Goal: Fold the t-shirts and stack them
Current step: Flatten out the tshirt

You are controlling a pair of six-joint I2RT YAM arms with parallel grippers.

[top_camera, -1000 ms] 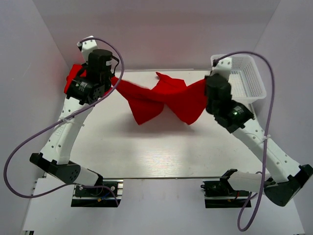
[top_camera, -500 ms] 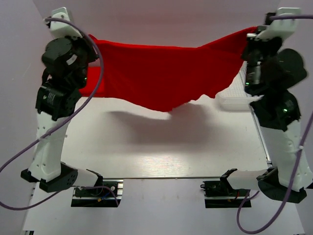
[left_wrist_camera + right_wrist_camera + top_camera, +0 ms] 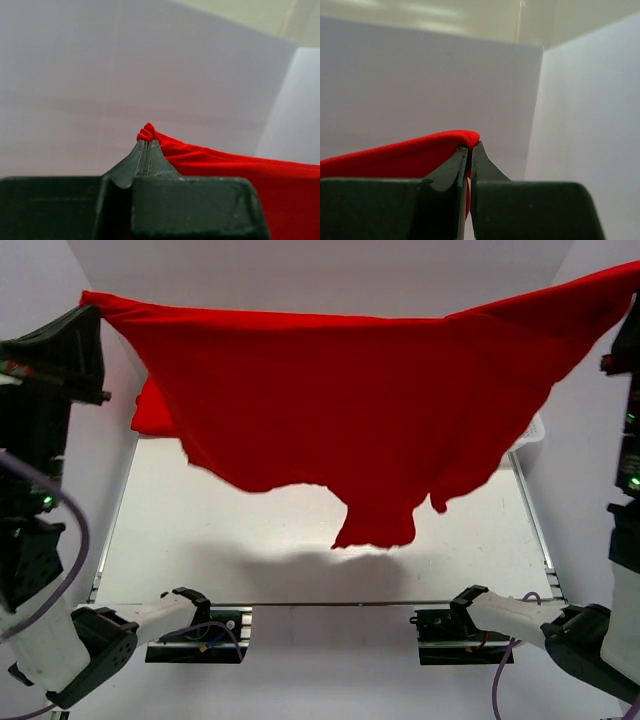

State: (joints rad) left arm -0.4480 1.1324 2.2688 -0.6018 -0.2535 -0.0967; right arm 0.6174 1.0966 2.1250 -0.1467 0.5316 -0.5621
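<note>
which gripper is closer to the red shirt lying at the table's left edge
Left. The left gripper hangs high on the same side as the lying shirt, pinching one corner of the spread shirt; the right gripper pinches the other corner, far across on the right.

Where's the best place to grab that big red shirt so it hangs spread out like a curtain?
Probably by its two top corners, one from each side, as it is held now: the left gripper pinches one bunched corner, the right gripper the other. The t-shirt then hangs as a broad sheet, its ragged lower edge free above the table.
</note>
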